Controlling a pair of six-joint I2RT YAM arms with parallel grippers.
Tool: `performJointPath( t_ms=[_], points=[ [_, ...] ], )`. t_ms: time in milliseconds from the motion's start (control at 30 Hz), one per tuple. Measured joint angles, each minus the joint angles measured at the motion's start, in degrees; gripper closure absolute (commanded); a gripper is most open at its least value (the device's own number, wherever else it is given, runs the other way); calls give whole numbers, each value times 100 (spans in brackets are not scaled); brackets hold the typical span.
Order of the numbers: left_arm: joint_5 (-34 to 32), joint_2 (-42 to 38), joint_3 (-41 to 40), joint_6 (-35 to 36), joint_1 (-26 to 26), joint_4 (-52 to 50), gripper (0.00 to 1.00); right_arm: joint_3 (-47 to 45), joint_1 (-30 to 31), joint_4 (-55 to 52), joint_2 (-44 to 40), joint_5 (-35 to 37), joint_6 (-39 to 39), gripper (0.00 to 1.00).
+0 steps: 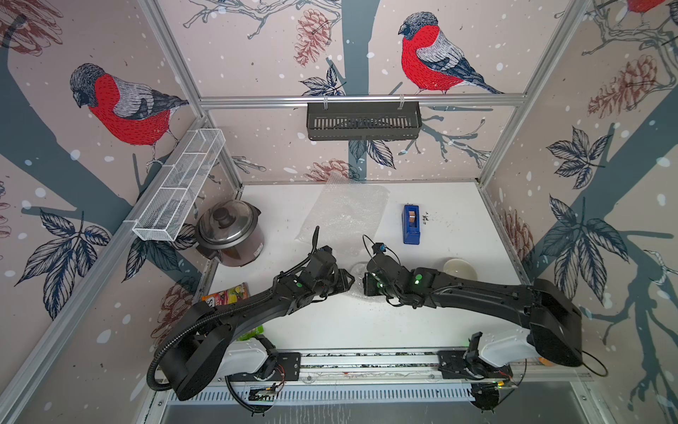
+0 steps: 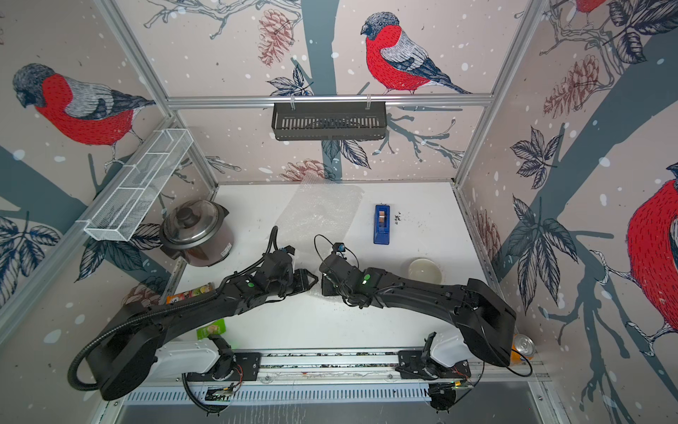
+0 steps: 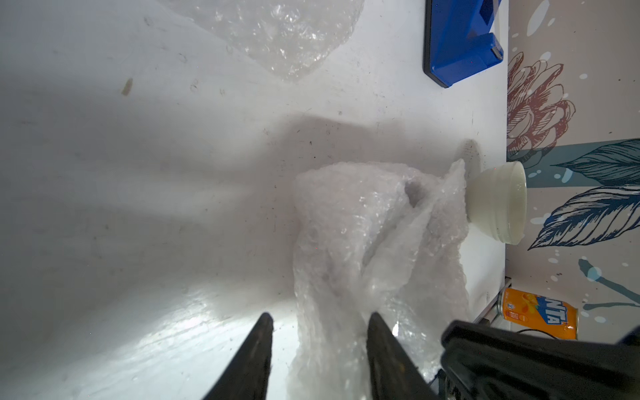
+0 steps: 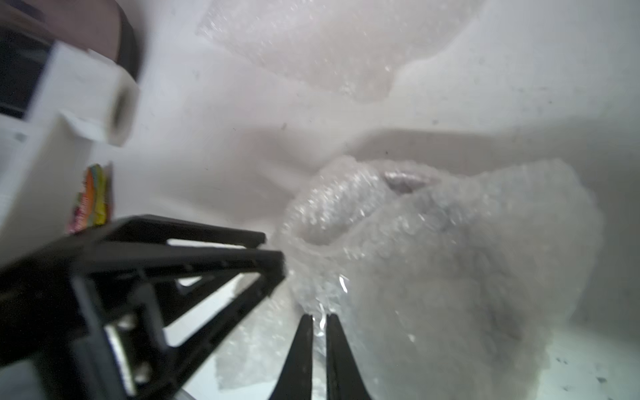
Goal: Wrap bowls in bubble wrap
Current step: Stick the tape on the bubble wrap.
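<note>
A crumpled bundle of bubble wrap (image 3: 363, 225) sits mid-table between both arms (image 1: 358, 272). The pale lilac bowl's rim (image 4: 410, 178) peeks out of its top; the rest of that bowl is hidden by the wrap. My left gripper (image 3: 321, 315) is open, and a fold of the wrap lies between its fingers, nearer one finger. My right gripper (image 4: 319, 317) is shut on a thin edge of the bubble wrap. The cream-white bowl (image 1: 459, 270) stands bare to the right (image 3: 498, 204). A second sheet of bubble wrap (image 1: 345, 213) lies flat farther back.
A blue tape dispenser (image 1: 411, 224) stands right of the flat sheet. The steel lidded cooker (image 1: 229, 233) is at the left. Snack packets (image 1: 227, 293) lie at the front left, an orange soda can (image 2: 522, 347) at the front right. A white wire rack (image 1: 179, 183) hangs on the left wall.
</note>
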Motion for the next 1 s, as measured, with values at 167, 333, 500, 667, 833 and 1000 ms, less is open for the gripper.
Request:
performJointPath(
  t_ms=[167,333,500,667,833,1000],
  points=[
    [0,2,-57,-2,0,2,61,103,-221,179,225,-55,-2,94],
    [0,17,-48,7,0,17,62,334,-348,378,667,-267,-81,95],
    [0,74,-39,26,0,42,64,404,-457,588,1069,-435,-168,96],
    [0,107,-37,87,0,116,68,297,-542,916,1432,-592,-173,98],
    [4,160,-57,125,0,179,74,326,-518,946,1412,-629,-170,95],
    [22,210,-87,122,0,302,92,612,-455,608,586,-549,-201,63]
  ],
)
